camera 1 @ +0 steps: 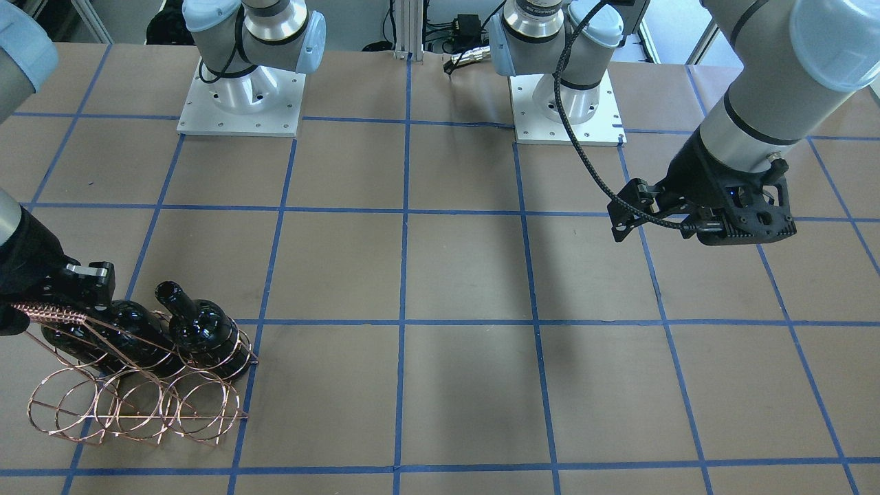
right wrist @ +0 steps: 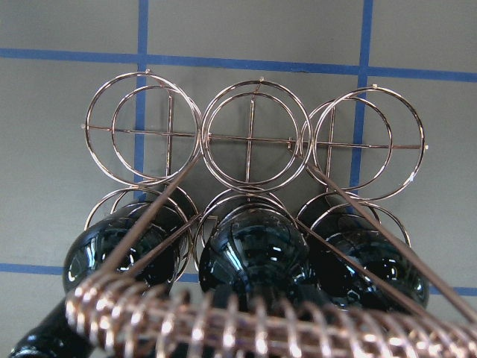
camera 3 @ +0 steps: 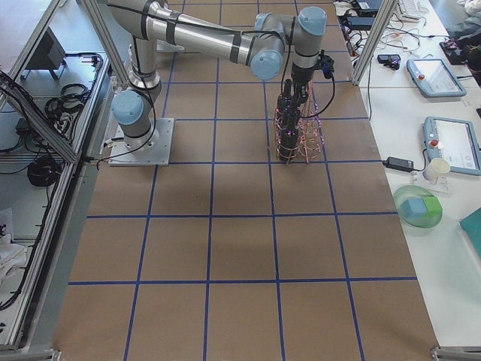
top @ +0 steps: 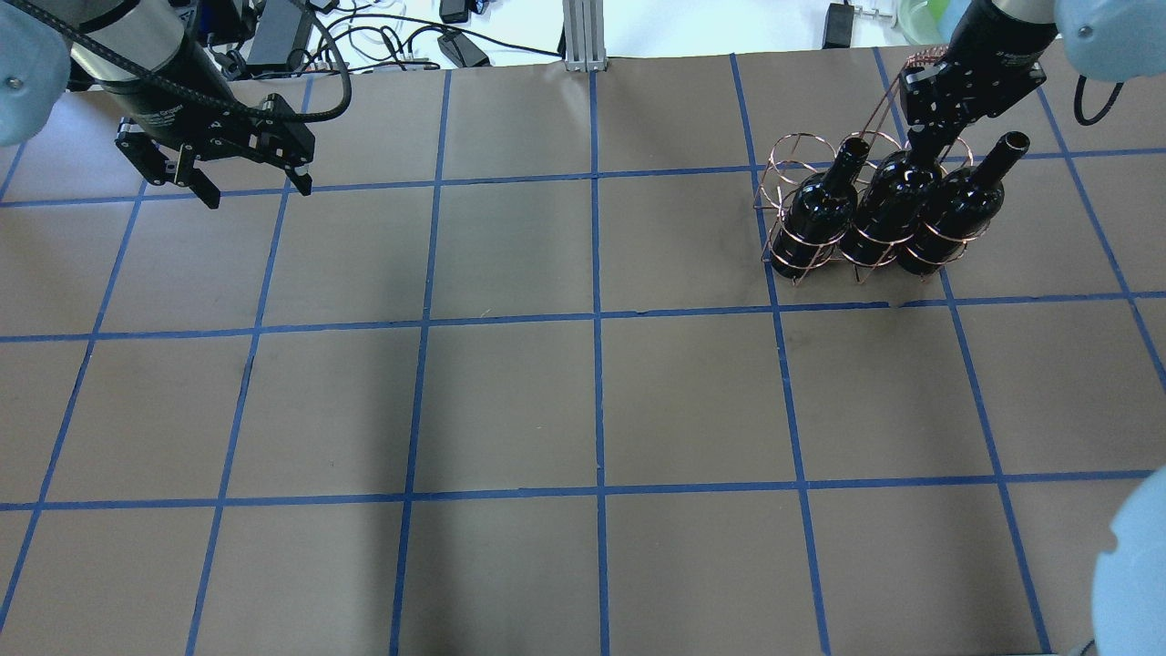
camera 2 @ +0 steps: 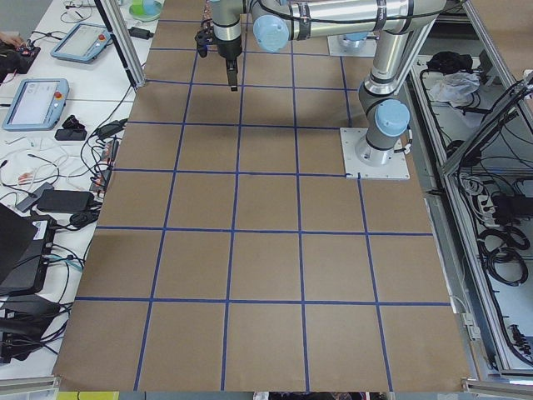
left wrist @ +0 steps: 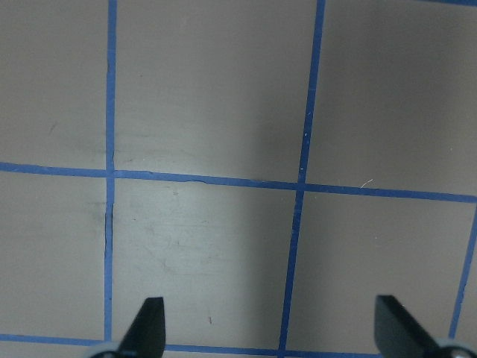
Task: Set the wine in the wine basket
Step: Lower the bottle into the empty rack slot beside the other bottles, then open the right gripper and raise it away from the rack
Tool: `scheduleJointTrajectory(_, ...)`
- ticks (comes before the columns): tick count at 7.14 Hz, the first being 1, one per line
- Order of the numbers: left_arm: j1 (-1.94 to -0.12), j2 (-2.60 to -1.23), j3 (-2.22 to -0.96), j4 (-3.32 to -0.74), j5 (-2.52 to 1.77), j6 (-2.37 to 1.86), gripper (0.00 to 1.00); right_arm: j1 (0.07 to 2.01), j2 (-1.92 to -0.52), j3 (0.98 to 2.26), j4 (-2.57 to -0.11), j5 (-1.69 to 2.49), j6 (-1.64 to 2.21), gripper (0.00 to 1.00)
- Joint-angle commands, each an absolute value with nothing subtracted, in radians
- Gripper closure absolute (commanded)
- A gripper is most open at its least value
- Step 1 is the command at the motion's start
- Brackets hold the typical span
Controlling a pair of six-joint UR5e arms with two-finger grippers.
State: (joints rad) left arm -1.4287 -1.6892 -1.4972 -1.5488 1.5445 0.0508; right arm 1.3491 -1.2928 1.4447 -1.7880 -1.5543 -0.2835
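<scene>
Overhead first: the basket (top: pixel 795 141) sits at the far right of the table (top: pixel 510 410), and we've got three black bottles standing side by side in its row of rings nearer the robot. The right gripper (top: pixel 929 146) is on the middle one, the wine (top: pixel 888 214), fingers opening about the neck, so it's letting go of the wine. A second bottle (top: pixel 817 214) stands just beside it on the view's left, a third bottle (top: pixel 956 205) on the right with its open rim showing. Over at far left the left gripper (top: pixel 258 196) hangs above the table, fingers spread wide, released, nothing in it. Front-facing now, and the sides flip: basket at lower left, its bare rings nearest us, the right gripper tucked in behind the handle (camera 1: pixel 48 313); the left gripper hangs in mid-air at the right. From the left end we see the near arm stretched far down the table, its gripper pointing down over the blue tape (camera 2: pixel 241 125). From the right end, the near arm reaches out with its gripper directly over the bottles. Left wrist: two fingertips (left wrist: pixel 149 332) wide apart over brown table and tape. Right wrist: we look past the braided handle onto three glossy shoulders, wine in the centre, and table shows through the three rings beyond; the fingers themselves we can't make out here.
</scene>
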Motion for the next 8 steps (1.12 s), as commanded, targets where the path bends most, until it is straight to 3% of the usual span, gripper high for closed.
scheduleJointTrajectory(1,-1.436,-1.680,-1.497,-1.551,1.546,0.051,0.00,1.351,-1.360,1.445,-1.786,-1.565,-0.284,0.00)
scheduleJointTrajectory(6,-1.431,-1.678,-1.496,-1.551,1.554,0.052,0.00,1.397,-1.610,1.447,-1.458,-1.601,-0.188,0.00)
scheduleJointTrajectory(8,-1.431,-1.674,-1.496,-1.551,1.552,0.052,0.00,1.550,-1.600,1.448,-1.460,-1.601,-0.001,0.00)
